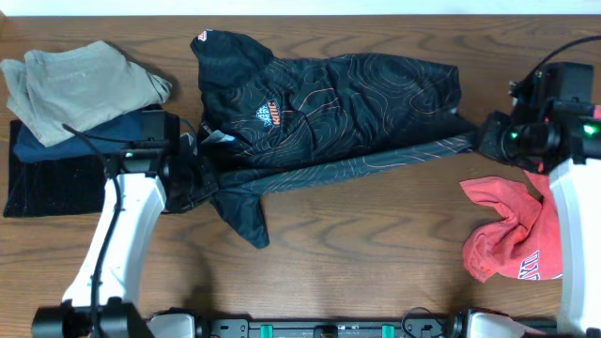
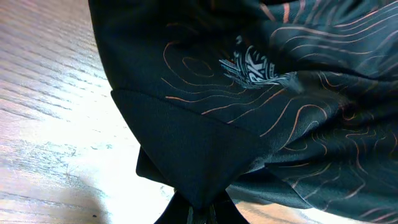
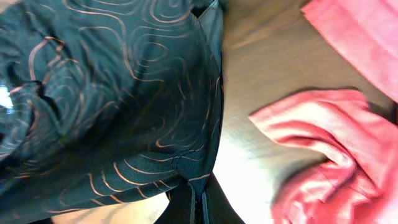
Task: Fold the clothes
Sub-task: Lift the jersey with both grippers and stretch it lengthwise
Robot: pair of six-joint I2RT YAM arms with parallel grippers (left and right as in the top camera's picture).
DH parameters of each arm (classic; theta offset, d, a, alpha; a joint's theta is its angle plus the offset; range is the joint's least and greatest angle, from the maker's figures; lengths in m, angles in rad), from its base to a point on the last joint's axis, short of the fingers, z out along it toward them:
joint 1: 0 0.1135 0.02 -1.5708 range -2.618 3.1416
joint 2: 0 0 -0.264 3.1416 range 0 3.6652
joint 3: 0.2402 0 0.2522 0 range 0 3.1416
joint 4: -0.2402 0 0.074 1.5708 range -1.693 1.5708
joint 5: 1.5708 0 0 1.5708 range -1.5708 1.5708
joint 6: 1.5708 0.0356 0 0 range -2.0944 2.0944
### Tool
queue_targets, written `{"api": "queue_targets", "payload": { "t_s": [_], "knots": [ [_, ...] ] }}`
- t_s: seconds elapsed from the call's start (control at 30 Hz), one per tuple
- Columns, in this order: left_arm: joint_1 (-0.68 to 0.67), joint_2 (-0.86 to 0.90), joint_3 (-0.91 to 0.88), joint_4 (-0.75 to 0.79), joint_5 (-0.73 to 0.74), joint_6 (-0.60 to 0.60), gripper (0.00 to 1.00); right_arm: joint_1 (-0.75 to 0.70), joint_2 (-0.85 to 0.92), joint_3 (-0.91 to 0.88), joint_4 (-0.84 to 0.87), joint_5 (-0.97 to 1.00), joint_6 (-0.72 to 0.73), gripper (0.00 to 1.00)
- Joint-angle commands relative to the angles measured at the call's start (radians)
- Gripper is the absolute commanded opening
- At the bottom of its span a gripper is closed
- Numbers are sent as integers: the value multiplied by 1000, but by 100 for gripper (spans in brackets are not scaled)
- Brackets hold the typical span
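Your left gripper (image 1: 194, 153) and right gripper (image 1: 481, 139) reach in well above the table from opposite ends of the black jersey (image 1: 347, 103) — each pinched tight on its edge. It is stretched between them across the table (image 1: 376, 235).

We've got one piece of furniture in shot: a dark brown wood-grain surface (image 1: 376, 216), grain running left to right and filling the overhead view. There's a thin paler strip (image 1: 300, 6) along its far edge. Overhead light is even, with soft shadows. Left wrist view: the wood goes pale under a bright sheen (image 2: 43, 93). Right wrist view: a white glare patch (image 3: 245, 165) on the wood.
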Motion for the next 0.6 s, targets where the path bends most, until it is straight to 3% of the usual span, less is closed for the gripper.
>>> {"api": "queue_targets", "payload": {
  "t_s": [0.0, 0.23, 0.57],
  "knots": [
    [-1, -42, 30, -4, -13, 24, 6, -10, -5, 9, -14, 107, -15, 1],
    [-1, -169, 134, -62, -8, 25, 6, -12, -10, 66, -16, 150, 14, 1],
    [-1, -298, 521, -124, -2, 23, 6, -19, -31, 487, -192, 151, -12, 1]
  ]
}}
